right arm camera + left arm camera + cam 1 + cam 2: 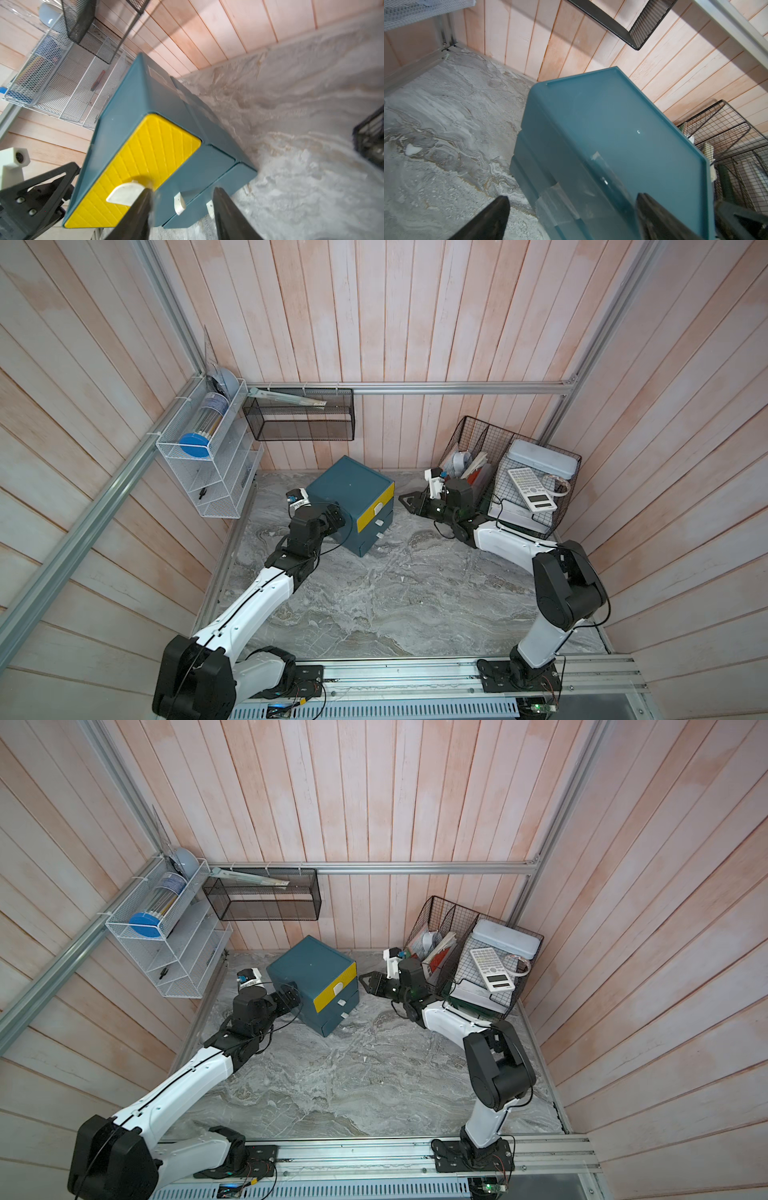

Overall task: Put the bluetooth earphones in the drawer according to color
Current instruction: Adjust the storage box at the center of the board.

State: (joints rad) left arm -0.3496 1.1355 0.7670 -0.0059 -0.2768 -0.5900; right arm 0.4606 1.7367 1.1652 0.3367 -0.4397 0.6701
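Fingers [143, 207] of the right gripper [182, 189] stood apart, short of the middle drawer's white tab [179, 202], clamping nothing; the left gripper [572, 196] gaped wide astride a top side edge of the drawer cabinet [353, 485]. All three fronts looked shut; no bluetooth earphones showed anywhere. A pull could drag the light, unbraced cabinet forward, or the tab could slip free.

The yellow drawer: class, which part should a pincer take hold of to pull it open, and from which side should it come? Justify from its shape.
Take the white tab handle low on the yellow drawer, coming straight at the front. The ribbed face sits flush in the cabinet, so only that thin projecting tab offers a hold; probably one finger above, one below.
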